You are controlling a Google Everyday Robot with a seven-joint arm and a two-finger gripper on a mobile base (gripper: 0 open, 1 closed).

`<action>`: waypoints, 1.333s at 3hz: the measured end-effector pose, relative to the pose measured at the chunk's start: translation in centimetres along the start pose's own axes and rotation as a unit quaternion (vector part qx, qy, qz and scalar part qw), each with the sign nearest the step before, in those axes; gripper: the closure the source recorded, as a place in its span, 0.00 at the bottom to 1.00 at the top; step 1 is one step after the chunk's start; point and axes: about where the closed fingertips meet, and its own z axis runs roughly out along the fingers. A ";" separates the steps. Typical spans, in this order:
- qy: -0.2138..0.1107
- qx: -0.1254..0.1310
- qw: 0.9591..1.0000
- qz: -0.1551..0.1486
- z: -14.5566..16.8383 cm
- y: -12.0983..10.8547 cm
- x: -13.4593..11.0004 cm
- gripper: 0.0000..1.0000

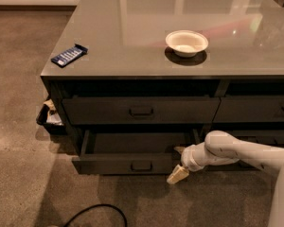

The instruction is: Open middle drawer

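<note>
The middle drawer (132, 164) is pulled part way out of the dark grey cabinet, and its lighter grey inside (137, 143) shows. Its small loop handle (141, 165) sits at the centre of the front. My gripper (179, 162) is at the right end of that front, low and to the right of the handle. One tan fingertip (177, 175) hangs in front of the panel, and the other (179, 150) shows just behind its top edge. The jaws stand apart. The white arm (236, 150) reaches in from the right.
A shut drawer (142, 111) with a like handle sits above the open one. On the countertop (132, 46) are a white bowl (186, 42) and a blue packet (69, 55). A bin with rubbish (49, 115) stands at the cabinet's left. A black cable (97, 214) lies on the floor.
</note>
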 end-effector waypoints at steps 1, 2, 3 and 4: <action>0.012 -0.011 1.000 0.000 -0.3 0.8 0.0 0.42; 0.021 -0.017 1.000 0.002 -0.6 1.2 0.0 0.65; 0.021 -0.017 1.000 0.002 -0.7 1.2 0.0 0.85; 0.026 -0.021 0.999 0.004 -1.1 1.8 0.1 0.69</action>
